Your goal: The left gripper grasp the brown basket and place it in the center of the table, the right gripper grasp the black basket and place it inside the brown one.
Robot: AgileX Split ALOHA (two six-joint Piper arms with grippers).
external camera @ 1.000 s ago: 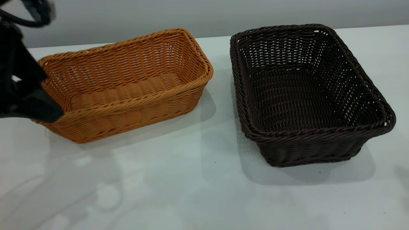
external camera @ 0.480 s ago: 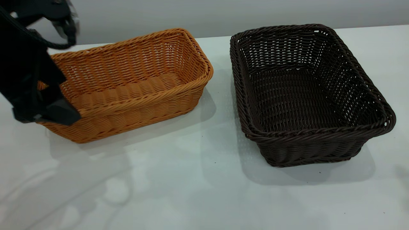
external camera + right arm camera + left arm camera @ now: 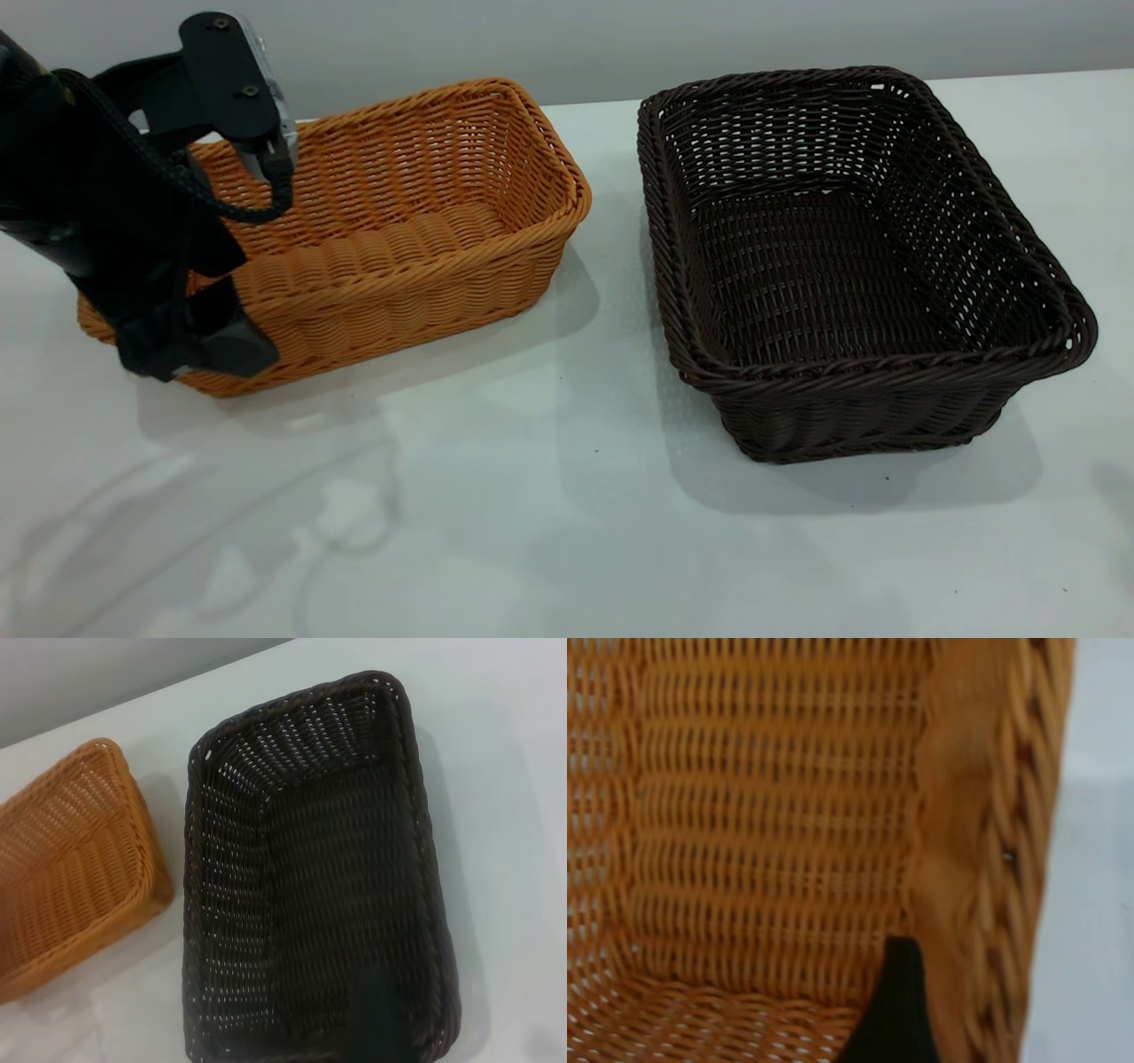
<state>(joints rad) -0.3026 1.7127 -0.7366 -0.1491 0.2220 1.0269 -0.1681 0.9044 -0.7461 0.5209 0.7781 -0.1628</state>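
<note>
Wicker, orange-tan: the brown basket [image 3: 390, 221] sat on the white bench [image 3: 549, 532] at the ext. view's left, long side facing the camera. Left claw [image 3: 199, 341] was at its left end, one jaw outside the near corner wall, the other on the wall's inner side; it wasn't pinching the wall yet. Black basket [image 3: 850, 266] stood to the right, apart from the brown one w/ a strip of bench between.

Left wrist view: brown basket's [image 3: 771, 842] inner weave filled the picture, braided rim at one edge, a dark jaw tip inside against the wall.

Right wrist view: looked down on the black basket [image 3: 310, 886], brown basket [image 3: 71, 859] beside it. Right claw's state couldn't be told.
</note>
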